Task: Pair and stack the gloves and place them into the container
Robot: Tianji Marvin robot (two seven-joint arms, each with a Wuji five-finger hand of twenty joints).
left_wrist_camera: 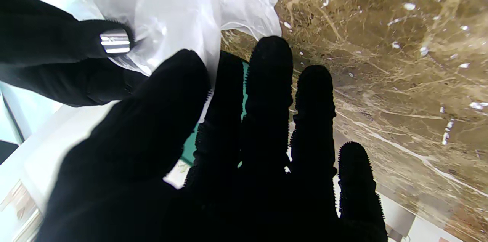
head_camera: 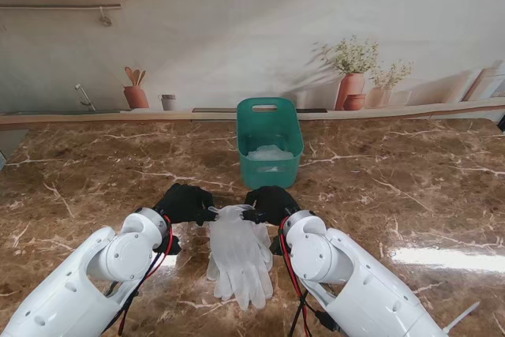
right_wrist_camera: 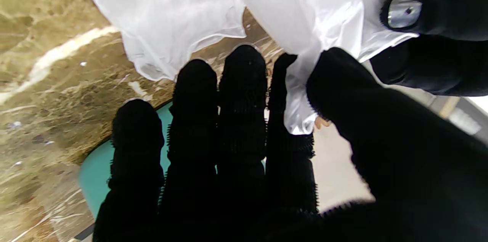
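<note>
Translucent white plastic gloves (head_camera: 239, 252), stacked pair, cuff edge pinched both sides: left hand (head_camera: 186, 203) thumb+index clamped, right hand (head_camera: 271, 204) likewise. Teal plastic container (head_camera: 269, 141) just beyond fingertips, farther from me. Rec: lower gloves, release on bench in front of container.

Our bench (head_camera: 95, 171) looks like polished brown marble, glossy enough to throw back white glare. The gloves (head_camera: 239, 252) are thin, translucent white film, crinkled and faintly shiny (plastic, by the look). The container (head_camera: 269, 141) is smooth matt teal plastic. Our fingers (left_wrist_camera: 268, 82) wear black knitted cloth, fuzzy at the edges.
</note>
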